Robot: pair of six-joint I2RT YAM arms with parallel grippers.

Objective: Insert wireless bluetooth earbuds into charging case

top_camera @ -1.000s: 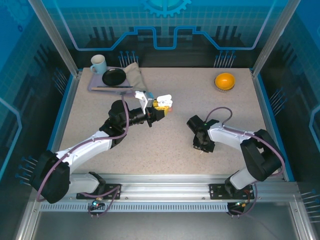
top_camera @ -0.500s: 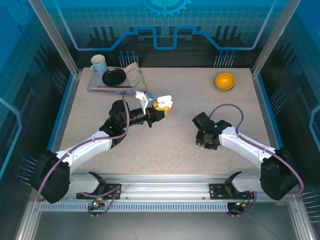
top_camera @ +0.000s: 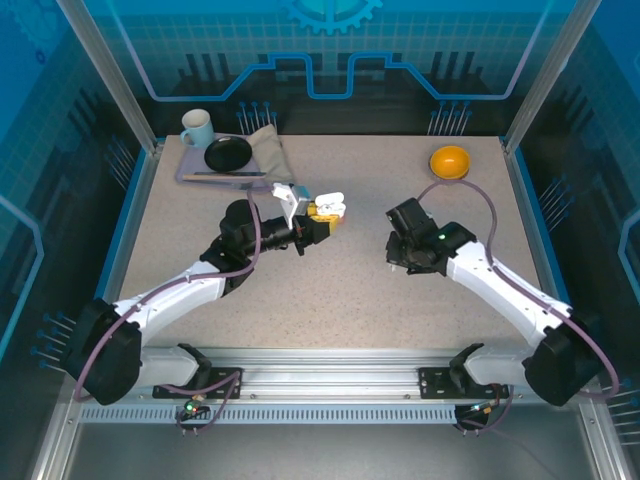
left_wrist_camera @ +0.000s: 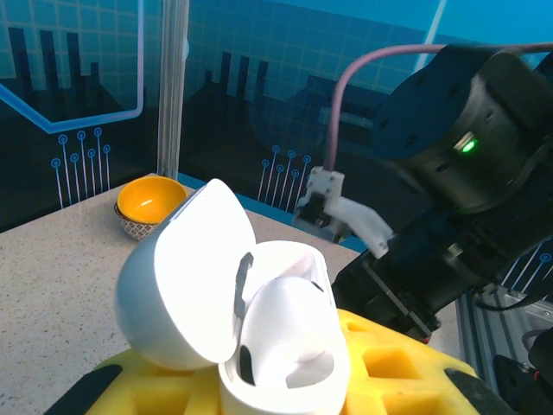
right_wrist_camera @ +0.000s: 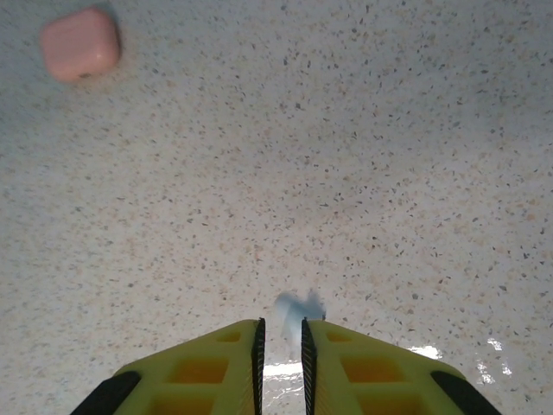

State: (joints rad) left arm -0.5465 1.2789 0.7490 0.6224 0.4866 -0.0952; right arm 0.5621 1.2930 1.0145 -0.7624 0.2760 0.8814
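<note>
My left gripper (top_camera: 322, 215) holds a white charging case (top_camera: 328, 206) above the table, left of centre. In the left wrist view the case (left_wrist_camera: 259, 346) has its lid swung open to the left, and a white earbud (left_wrist_camera: 289, 320) sits in one socket between the yellow fingers (left_wrist_camera: 389, 363). My right gripper (top_camera: 396, 256) hovers right of centre. Its wrist view shows the right gripper (right_wrist_camera: 282, 333) nearly closed on a small pale, blurred earbud (right_wrist_camera: 298, 306) poking out past the tips. A salmon-pink case (right_wrist_camera: 79, 43) lies shut on the table further off.
An orange bowl (top_camera: 450, 162) stands at the back right. A tray (top_camera: 192, 176) at the back left carries a mug (top_camera: 196, 127), a black plate (top_camera: 228, 154) and a folded cloth (top_camera: 268, 150). The right arm's wrist (left_wrist_camera: 458, 173) looms close beyond the white case.
The right arm has lifted off the table near the front and swung back and up toward the held case. The left arm and the white case have stayed put.
</note>
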